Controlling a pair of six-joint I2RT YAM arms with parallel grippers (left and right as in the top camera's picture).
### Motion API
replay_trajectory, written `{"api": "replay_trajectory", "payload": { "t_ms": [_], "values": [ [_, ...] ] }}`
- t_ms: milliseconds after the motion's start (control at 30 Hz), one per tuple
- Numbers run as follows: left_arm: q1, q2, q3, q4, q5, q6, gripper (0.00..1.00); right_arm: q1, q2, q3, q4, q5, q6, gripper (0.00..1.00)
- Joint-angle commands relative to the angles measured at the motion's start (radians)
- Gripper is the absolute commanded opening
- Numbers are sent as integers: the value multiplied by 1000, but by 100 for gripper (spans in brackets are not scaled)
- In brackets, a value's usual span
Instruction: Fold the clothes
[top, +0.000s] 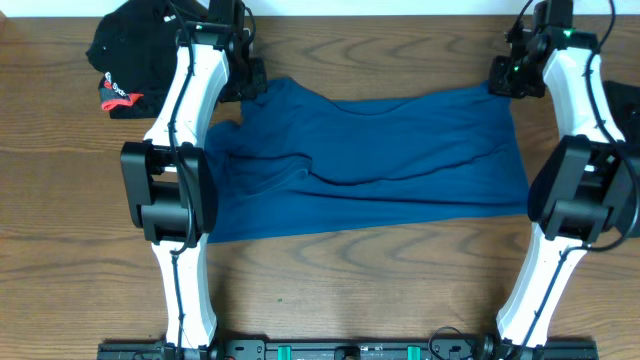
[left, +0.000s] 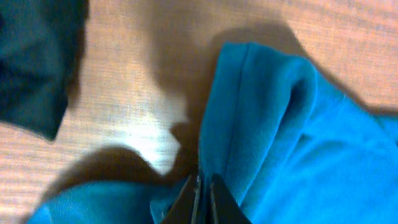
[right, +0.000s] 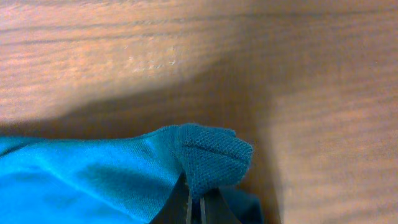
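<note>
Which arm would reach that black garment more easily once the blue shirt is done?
Left, probably: the left fingers pinch the shirt corner beside the black garment; the right fingers hold the opposite corner.

overhead: even light, sharp pic for me
left wrist: I get blur, glare on table (left: 149, 143)
right wrist: soft shadow behind shirt (right: 93, 174)

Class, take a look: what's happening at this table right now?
Two robot arms are working on a teal-blue shirt spread across the wooden table. The left hand and the right hand are each shut on a far corner of it. A black garment with red-and-white trim lies bunched at the far left.
</note>
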Motion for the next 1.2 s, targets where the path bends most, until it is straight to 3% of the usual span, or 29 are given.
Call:
{"api": "replay_trajectory", "payload": {
  "t_ms": [0,300,900,1167],
  "values": [
    [-5,-52,2,-50,20,8,6,-11,-71,10,-38,3,19,1],
    [-21,-121,2,-229,19,8,6,-17,-124,10,-216,5,29,1],
    [10,-136,2,-590,-87,4,6,-80,-127,10,-335,85,71,1],
    [61,-136,2,-633,-87,5,6,-98,-127,10,-381,85,70,1]
  ]
}}
